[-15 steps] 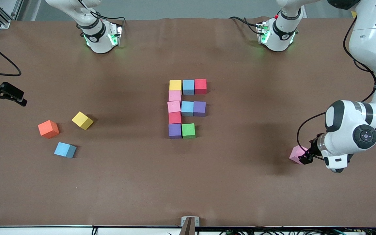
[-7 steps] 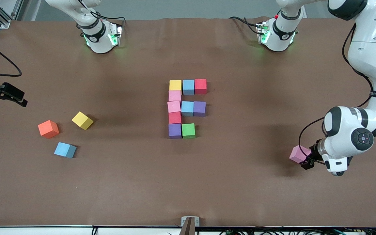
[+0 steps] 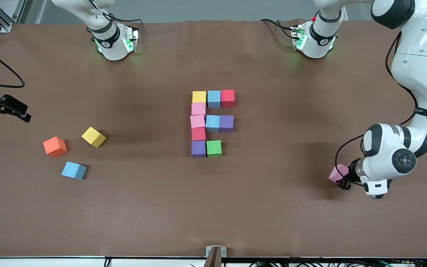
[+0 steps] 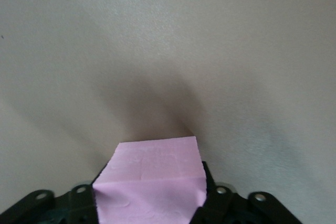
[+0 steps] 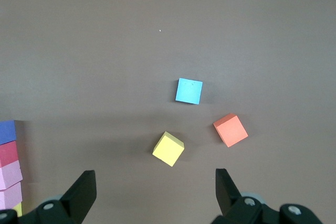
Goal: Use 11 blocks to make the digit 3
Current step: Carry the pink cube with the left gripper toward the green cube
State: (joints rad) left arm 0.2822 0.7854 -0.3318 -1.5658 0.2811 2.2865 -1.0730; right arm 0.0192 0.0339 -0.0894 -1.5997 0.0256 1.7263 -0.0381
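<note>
Sitting between left claw point(image 3: 343, 180) fingers: pink block point(image 3: 337, 172), not yet clamped.

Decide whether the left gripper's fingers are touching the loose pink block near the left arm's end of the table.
Not yet. In the left wrist view the fingers are closing around the pink block; the left gripper is not yet clamped on it.

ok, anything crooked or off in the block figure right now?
The upper pink block and lower pink block in the column sit slightly out of line with each other. The bar nearest the camera is short: only purple and green. The left pincer is closing on a pink block.
</note>
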